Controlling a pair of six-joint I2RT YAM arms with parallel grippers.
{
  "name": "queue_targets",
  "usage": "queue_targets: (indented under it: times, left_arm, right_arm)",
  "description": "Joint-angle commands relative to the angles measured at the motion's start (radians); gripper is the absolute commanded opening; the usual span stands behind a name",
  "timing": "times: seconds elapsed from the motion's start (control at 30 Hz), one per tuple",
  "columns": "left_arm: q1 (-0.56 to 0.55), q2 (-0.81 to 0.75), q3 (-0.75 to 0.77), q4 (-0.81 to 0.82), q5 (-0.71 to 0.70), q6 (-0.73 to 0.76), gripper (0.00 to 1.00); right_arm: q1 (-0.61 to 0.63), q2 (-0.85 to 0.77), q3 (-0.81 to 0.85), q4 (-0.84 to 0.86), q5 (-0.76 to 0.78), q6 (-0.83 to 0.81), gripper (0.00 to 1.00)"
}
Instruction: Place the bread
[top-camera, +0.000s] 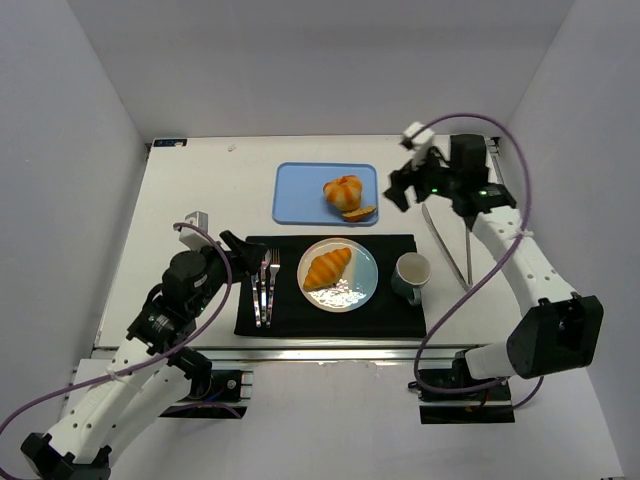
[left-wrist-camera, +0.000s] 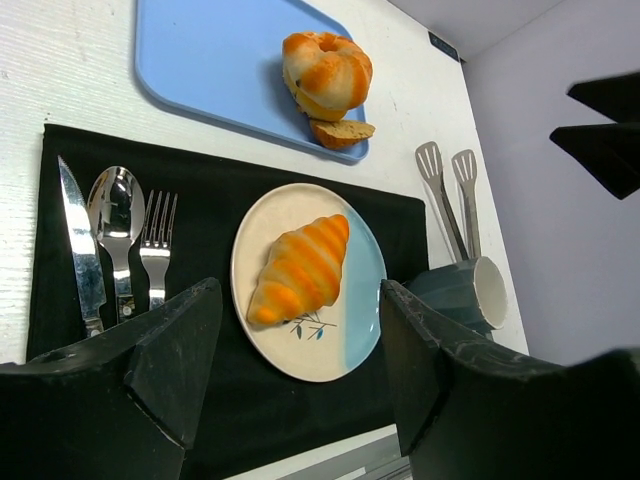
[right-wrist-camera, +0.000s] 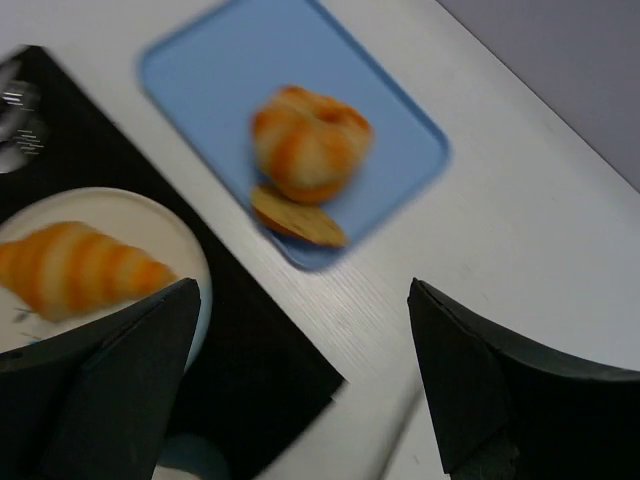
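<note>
The left arm (top-camera: 110, 388) and the right arm (top-camera: 525, 260) are white tubes with black joints; a thin purple cable (top-camera: 462, 115) loops off each one; the left pincer (left-wrist-camera: 300, 290) and the right pincer (right-wrist-camera: 300, 290) have chunky black fingers with pointed tips; a tiny green light (top-camera: 433, 188) glows on the right arm.

Bread (right-wrist-camera: 80, 268) lay on the plate (right-wrist-camera: 150, 205).
They sat at nine o'clock. At twelve, the bun (right-wrist-camera: 308, 140) and slice (right-wrist-camera: 297, 218) sat on the blue tray (right-wrist-camera: 230, 60). The right gripper (right-wrist-camera: 300, 300) was spread wide and empty.
</note>
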Motion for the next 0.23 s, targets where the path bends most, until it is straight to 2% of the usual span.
queue_targets:
  times: [0.0, 0.2]
  left_arm:
    - [0.000, -0.022, 0.043, -0.016, -0.007, 0.014, 0.73]
    - [0.000, -0.104, -0.008, -0.016, -0.035, -0.032, 0.73]
  right_arm:
    - [0.177, 0.000, 0.087, -0.035, -0.016, 0.046, 0.89]
    - [0.248, 0.039, 0.085, -0.043, 0.025, 0.127, 0.89]
